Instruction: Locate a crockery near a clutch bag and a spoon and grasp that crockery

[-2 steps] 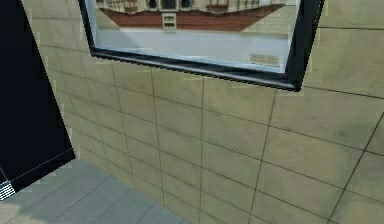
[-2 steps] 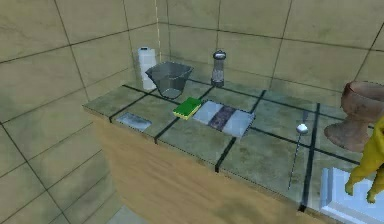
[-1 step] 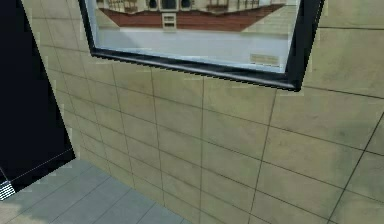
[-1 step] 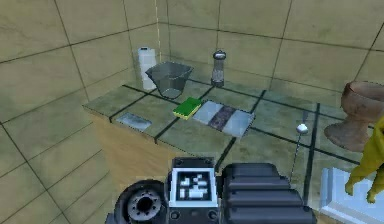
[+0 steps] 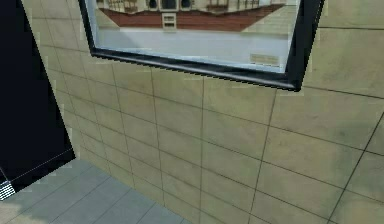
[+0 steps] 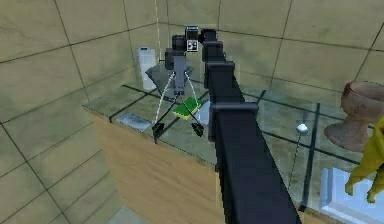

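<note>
Two risks are noted: the fingers (image 6: 163, 112) are seen at a green thing (image 6: 187, 108) on the tiled counter (image 6: 110, 105), and their grip state cannot be told. The brown vessel (image 6: 360, 115), likely the crockery, is placed by the spoon (image 6: 300, 135), well apart; the wrong item could be grasped, or the counter struck.

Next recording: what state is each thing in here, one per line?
arm, extended over the tiled top
gripper, out over the tiled top; cannot tell whether it holds anything
green thing, at the gripper's far end; lifted or resting cannot be told
brown vase, upright on the tiled top
flat grey thing, lying flat on the tiled top
framed picture, hanging on the tiled wall
</note>
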